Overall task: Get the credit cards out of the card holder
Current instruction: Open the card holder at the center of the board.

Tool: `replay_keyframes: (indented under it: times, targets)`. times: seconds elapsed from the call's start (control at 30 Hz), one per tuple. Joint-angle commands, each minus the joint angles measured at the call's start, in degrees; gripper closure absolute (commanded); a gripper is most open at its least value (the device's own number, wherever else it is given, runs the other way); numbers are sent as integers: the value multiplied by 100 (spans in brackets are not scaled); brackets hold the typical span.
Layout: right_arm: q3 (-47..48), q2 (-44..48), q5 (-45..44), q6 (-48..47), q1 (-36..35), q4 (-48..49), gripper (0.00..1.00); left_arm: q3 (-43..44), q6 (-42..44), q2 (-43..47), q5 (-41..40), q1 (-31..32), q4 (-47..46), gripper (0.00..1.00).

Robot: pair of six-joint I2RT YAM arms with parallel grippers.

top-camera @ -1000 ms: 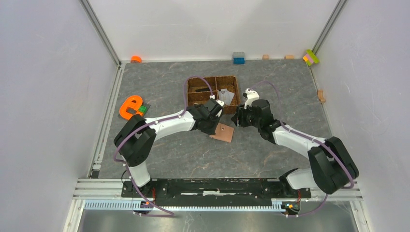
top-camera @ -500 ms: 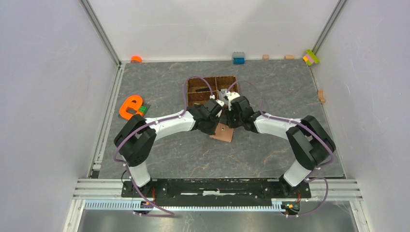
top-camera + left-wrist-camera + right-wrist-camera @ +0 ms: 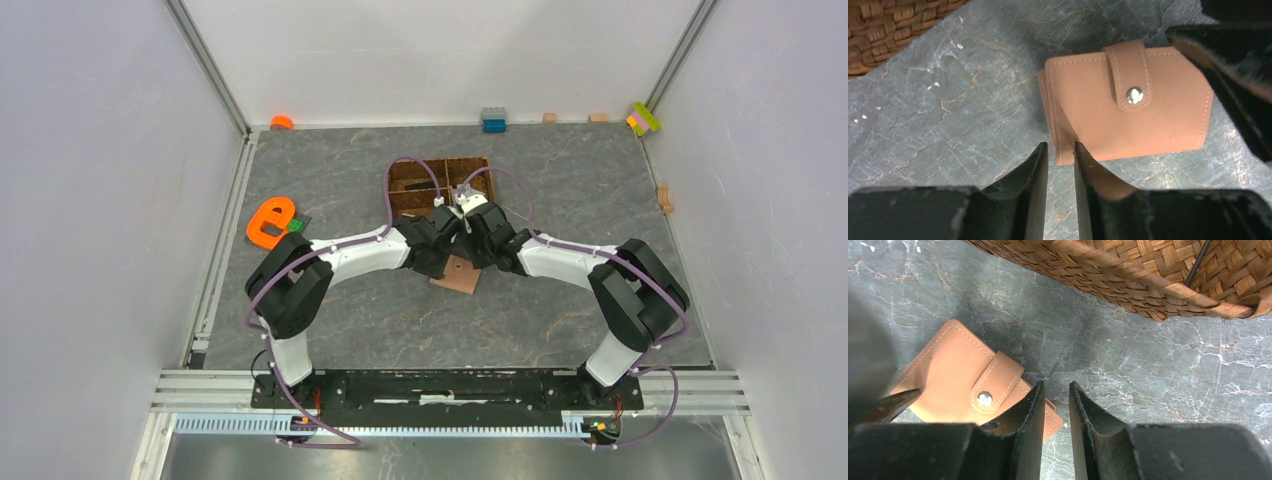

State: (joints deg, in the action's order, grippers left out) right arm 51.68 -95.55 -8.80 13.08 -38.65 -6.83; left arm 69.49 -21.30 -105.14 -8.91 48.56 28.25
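Grey marble-patterned table (image 3: 560,190), walled in by white panels (image 3: 100,200), fills the overhead view, where two white-and-black arms reach in from the bottom edge and meet near the centre of the frame. The left arm (image 3: 340,255) and right arm (image 3: 570,262) bow inward, their wrists almost touching just below a brown woven divided basket (image 3: 410,185). An orange letter "e" (image 3: 268,222) lies at centre left. Just below the two wrists, the salmon-pink card holder (image 3: 460,278) lies flat on the table, closed, its strap (image 3: 1128,75) held down by a silver stud (image 3: 1134,95). In the left wrist view, the left gripper (image 3: 1060,146) hovers at the holder's lower-left corner, jaws a narrow slit apart and clamping nothing. In the right wrist view, the right gripper (image 3: 1055,385) stands at the holder's right corner, jaws likewise slightly apart with that corner between them. Small toy blocks (image 3: 493,119) dot the table's far edge at the top.
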Motion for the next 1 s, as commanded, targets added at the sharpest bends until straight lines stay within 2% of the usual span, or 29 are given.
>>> replay_keyframes:
  times: [0.0,0.1,0.17,0.2,0.23,0.27,0.33,0.37,0.67,0.97]
  targets:
    - [291,-104,-232,-92,-46,-254,71,-183,-10,558,-138,-4,-146,66]
    - [300,-80,-374,-63,-46,-297,79,-339,-93,898,-118,-4,-136,62]
    - [307,-82,-425,-49,-46,-309,93,-415,-120,1046,-82,-4,-129,59]
    - [330,-102,-427,-41,-46,-342,96,-407,-120,1044,-29,-4,-50,60]
    - [370,-128,-430,-40,-46,-399,100,-350,-120,992,27,-5,110,68]
    - [422,-171,-422,-49,-46,-449,100,-292,-96,931,95,-4,224,79]
    - [484,-270,-380,-51,-46,-522,100,-266,-22,796,192,-4,329,96]
    - [535,-324,-350,-45,-46,-588,100,-225,-16,704,229,-4,416,98]
    - [696,-464,271,24,-50,-873,100,-31,-49,11,859,-148,308,98]
    - [237,-286,1308,269,-98,-469,100,-630,-448,142,1969,-861,-890,98]
